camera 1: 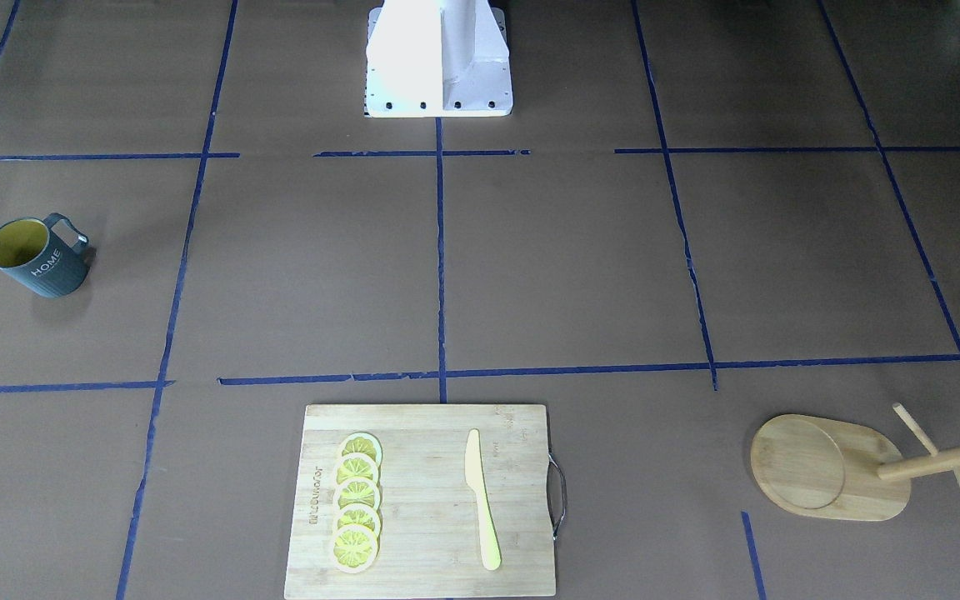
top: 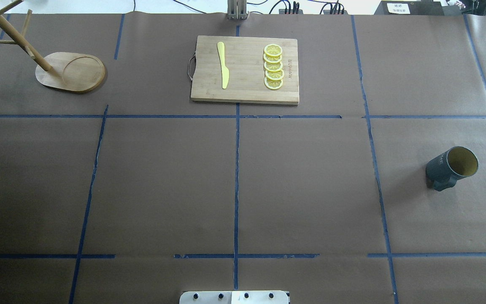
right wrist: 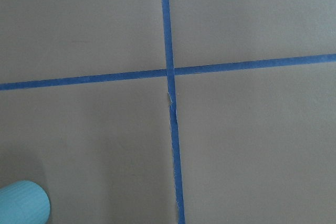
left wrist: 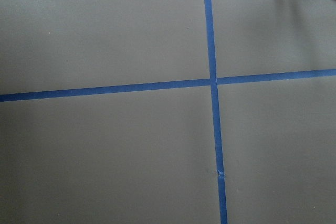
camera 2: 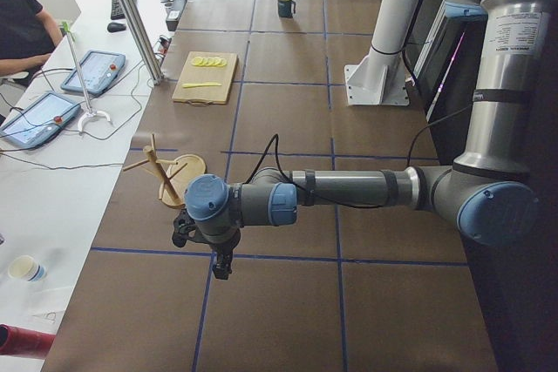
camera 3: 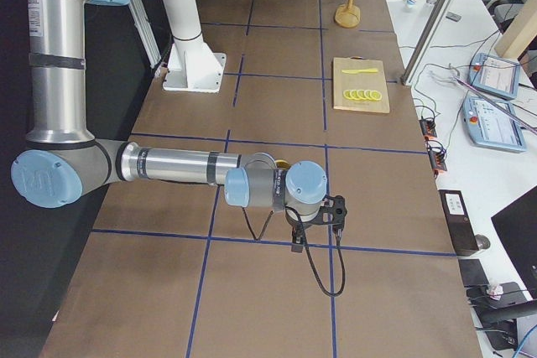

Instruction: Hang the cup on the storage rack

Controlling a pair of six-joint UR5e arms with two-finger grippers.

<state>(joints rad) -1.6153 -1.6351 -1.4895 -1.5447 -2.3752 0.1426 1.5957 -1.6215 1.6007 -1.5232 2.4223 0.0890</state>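
Observation:
The cup [camera 1: 34, 258], a dark blue-grey mug with a yellow-green inside and "HOME" lettering, stands alone on the robot's right side of the table; it also shows in the overhead view [top: 452, 168]. The storage rack [camera 1: 830, 462], a light wooden mug tree on an oval base, stands at the far left corner [top: 70, 71]. My left gripper [camera 2: 222, 263] hangs over the table near the rack, seen only from the side. My right gripper [camera 3: 298, 245] hangs near the cup, which its arm mostly hides there. I cannot tell whether either gripper is open or shut.
A bamboo cutting board [top: 245, 90] with several lemon slices [top: 273, 66] and a yellow knife [top: 222, 64] lies at the table's far middle. The robot's white base [camera 1: 438, 62] is at the near edge. Blue tape lines cross the brown table. Desks with tablets [camera 2: 91, 71] flank the far side.

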